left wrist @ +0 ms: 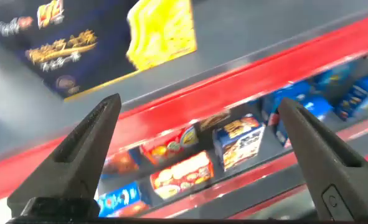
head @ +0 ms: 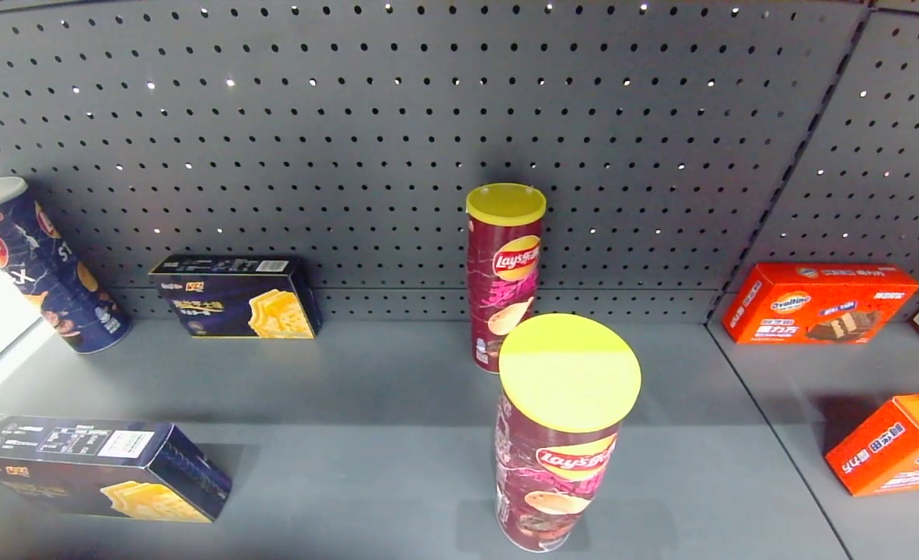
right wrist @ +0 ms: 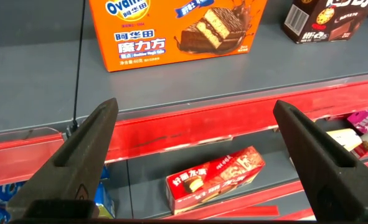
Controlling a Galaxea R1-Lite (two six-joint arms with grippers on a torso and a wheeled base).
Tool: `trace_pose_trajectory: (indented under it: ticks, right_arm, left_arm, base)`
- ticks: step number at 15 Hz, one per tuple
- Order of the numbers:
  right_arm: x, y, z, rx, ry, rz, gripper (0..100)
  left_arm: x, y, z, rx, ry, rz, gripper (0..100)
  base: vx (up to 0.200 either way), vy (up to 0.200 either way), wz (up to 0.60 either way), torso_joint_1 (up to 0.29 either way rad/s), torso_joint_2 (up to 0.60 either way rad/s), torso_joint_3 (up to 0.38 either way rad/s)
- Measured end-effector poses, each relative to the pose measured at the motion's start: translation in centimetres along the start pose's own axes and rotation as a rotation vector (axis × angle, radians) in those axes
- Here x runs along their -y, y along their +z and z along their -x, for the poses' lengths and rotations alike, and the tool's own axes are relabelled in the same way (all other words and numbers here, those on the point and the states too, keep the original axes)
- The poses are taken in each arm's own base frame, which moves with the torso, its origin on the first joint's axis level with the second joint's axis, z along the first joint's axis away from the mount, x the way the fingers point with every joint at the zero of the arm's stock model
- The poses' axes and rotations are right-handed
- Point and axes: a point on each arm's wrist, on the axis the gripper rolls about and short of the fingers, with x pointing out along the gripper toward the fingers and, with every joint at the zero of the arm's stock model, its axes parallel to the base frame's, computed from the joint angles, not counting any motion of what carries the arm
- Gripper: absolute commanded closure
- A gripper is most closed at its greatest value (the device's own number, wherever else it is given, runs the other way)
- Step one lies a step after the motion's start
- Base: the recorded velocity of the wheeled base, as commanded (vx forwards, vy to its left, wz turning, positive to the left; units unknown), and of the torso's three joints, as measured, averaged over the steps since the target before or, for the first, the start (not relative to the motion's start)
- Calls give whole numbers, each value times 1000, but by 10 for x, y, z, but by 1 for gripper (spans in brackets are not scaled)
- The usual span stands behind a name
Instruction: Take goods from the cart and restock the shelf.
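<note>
The grey shelf carries two maroon chip cans with yellow lids, one at the back and one near the front. My left gripper is open and holds nothing. It hangs in front of the shelf's red front edge, just below a dark blue cracker box. My right gripper is also open and holds nothing. It faces the red edge strip below an orange wafer box.
A dark blue can leans at the far left. Two dark blue cracker boxes lie left, two orange boxes right. A brown box sits beside the orange one. Lower shelves hold a red box and several packs.
</note>
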Motion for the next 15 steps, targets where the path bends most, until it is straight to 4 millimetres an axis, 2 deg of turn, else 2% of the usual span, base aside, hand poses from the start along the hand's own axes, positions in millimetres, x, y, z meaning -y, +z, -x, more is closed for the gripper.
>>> trace_pose_trajectory:
  ticks: [3, 6, 9, 15]
  right_arm:
    - [0, 0, 0, 0, 0, 0, 0]
    - [0, 0, 0, 0, 0, 0, 0]
    - [0, 0, 0, 0, 0, -1, 0]
    - [0, 0, 0, 0, 0, -1, 0]
  left_arm:
    - [3, 0, -10, -26, 142, 23, 0]
    - [5, -4, -8, 36, 235, 88, 0]
    - [8, -12, -8, 69, 266, 138, 0]
    - [8, -14, -8, 79, 313, 193, 0]
  base:
    - [0, 0, 0, 0, 0, 0]
    - [0, 0, 0, 0, 0, 0]
    - [0, 0, 0, 0, 0, 0]
    - [0, 0, 0, 0, 0, 0]
